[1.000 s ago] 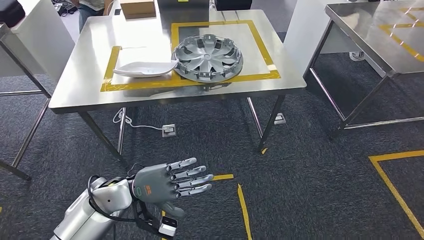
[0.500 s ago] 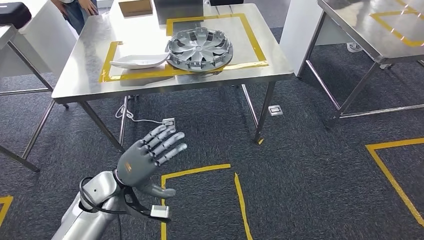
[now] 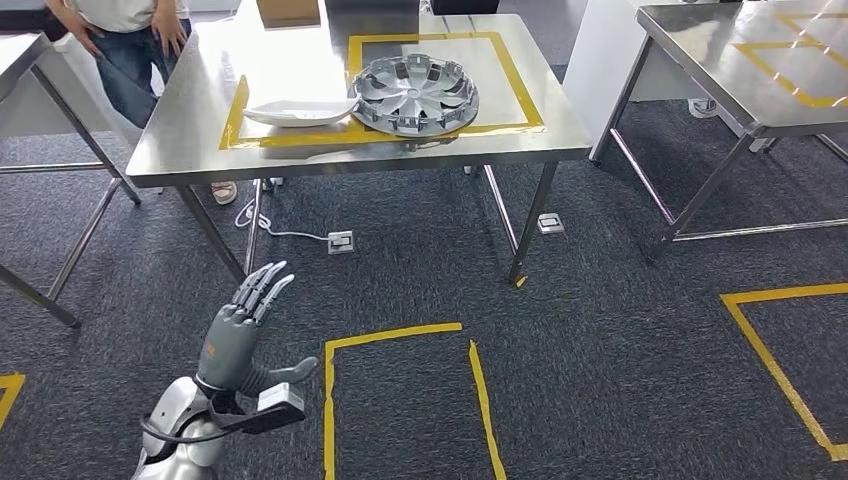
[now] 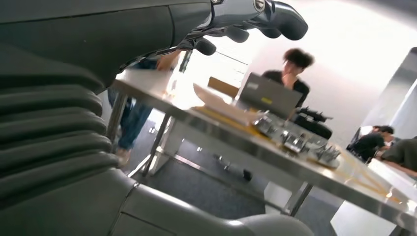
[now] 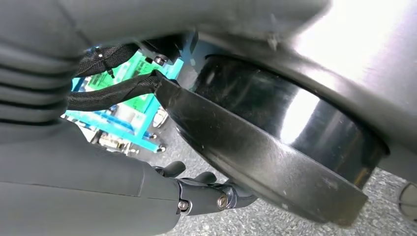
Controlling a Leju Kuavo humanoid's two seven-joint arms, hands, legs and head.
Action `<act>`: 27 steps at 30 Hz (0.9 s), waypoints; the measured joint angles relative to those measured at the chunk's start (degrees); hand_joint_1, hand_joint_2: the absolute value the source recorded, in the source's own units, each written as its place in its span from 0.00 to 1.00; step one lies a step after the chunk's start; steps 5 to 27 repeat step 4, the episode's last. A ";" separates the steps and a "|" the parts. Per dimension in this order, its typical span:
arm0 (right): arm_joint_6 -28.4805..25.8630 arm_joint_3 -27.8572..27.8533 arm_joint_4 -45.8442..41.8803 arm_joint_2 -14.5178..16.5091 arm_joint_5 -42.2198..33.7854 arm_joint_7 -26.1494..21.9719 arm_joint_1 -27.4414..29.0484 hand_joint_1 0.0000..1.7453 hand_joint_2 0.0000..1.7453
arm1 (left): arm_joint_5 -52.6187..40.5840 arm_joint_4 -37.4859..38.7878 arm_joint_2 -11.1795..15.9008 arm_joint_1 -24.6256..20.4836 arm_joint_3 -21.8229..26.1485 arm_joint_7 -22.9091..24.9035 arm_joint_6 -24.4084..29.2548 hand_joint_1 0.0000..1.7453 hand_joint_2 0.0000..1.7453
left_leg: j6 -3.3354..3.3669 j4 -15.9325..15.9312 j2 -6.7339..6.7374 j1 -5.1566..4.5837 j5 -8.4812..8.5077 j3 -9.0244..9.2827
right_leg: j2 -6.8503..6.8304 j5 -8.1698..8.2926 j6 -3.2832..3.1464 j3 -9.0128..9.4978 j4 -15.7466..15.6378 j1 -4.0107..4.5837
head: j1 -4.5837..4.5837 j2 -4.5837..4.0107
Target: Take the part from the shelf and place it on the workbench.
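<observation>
- The steel workbench (image 3: 300,160) stands well beyond the fingertips of the left hand (image 3: 240,335), with open carpet between them. It is the largest thing that could be struck: a stray forward swing of the raised arm would catch the near edge or a leg.
- The silver wheel cover (image 3: 414,95) lies flat on the bench inside a yellow tape square (image 3: 520,90), far ahead of the fingers and off to their right. If this is the task's part, the placing looks done, and any further reach would risk knocking it out of its square.
- A person (image 3: 130,40) stands at the bench's far left corner, beyond the fingers and a little to their left. A walk or turn that way could bring the arm too close.
- The white curved part (image 3: 298,112) sits just beside the wheel cover, its tip near the rim. It looks light, so I judge a brush would slide it easily.
- The left hand holds nothing, its fingers (image 3: 262,283) straight and lying close together, pointing up towards the bench.
- The right hand (image 5: 206,194) hangs by dark robot parts; I cannot tell how its fingers lie.
</observation>
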 joint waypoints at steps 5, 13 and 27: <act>0.22 -4.32 -0.88 0.29 3.29 0.00 1.31 0.00 0.00 | 4.24 2.70 -0.07 2.00 1.26 0.00 -1.39 0.00 1.00 | 0.04 0.05 0.00 0.00 0.02 -0.19 | 0.01 0.05 0.35 -0.15 -0.04 -0.18 | 0.00 0.00; 0.22 -4.32 -0.88 0.29 3.29 0.00 1.31 0.00 0.00 | 4.24 2.70 -0.07 2.00 1.26 0.00 -1.39 0.00 1.00 | 0.04 0.05 0.00 0.00 0.02 -0.19 | 0.01 0.05 0.35 -0.15 -0.04 -0.18 | 0.00 0.00; 0.22 -4.32 -0.88 0.29 3.29 0.00 1.31 0.00 0.00 | 4.24 2.70 -0.07 2.00 1.26 0.00 -1.39 0.00 1.00 | 0.04 0.05 0.00 0.00 0.02 -0.19 | 0.01 0.05 0.35 -0.15 -0.04 -0.18 | 0.00 0.00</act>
